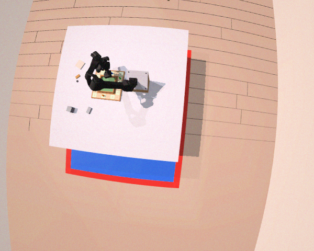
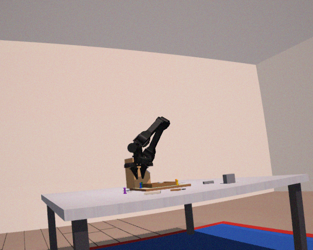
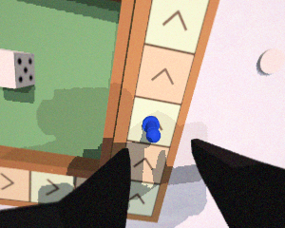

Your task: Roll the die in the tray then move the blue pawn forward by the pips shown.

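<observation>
My gripper [image 2: 140,178] [image 3: 160,150] is open and empty, above the board [image 3: 164,71] [image 1: 94,95]. The blue pawn [image 3: 152,128] [image 2: 140,185] stands on a pale track square. In the wrist view it appears just beyond the fingertips, not between them. Track arrows beside it point up in that view. The white die [image 3: 4,68] rests in the green-floored tray [image 3: 81,43] [image 1: 108,80]. Its upper face is cut by the frame edge and shows one pip; the side facing right shows five.
The green pawn [image 1: 120,77] and yellow pawn [image 2: 177,182] are on the board. The purple pawn [image 2: 124,190] stands off it. A pale disc [image 3: 273,62] lies beside the board. A beige tile [image 1: 80,64], orange piece [image 1: 77,76] and grey blocks [image 1: 89,110] [image 2: 229,178] lie around it.
</observation>
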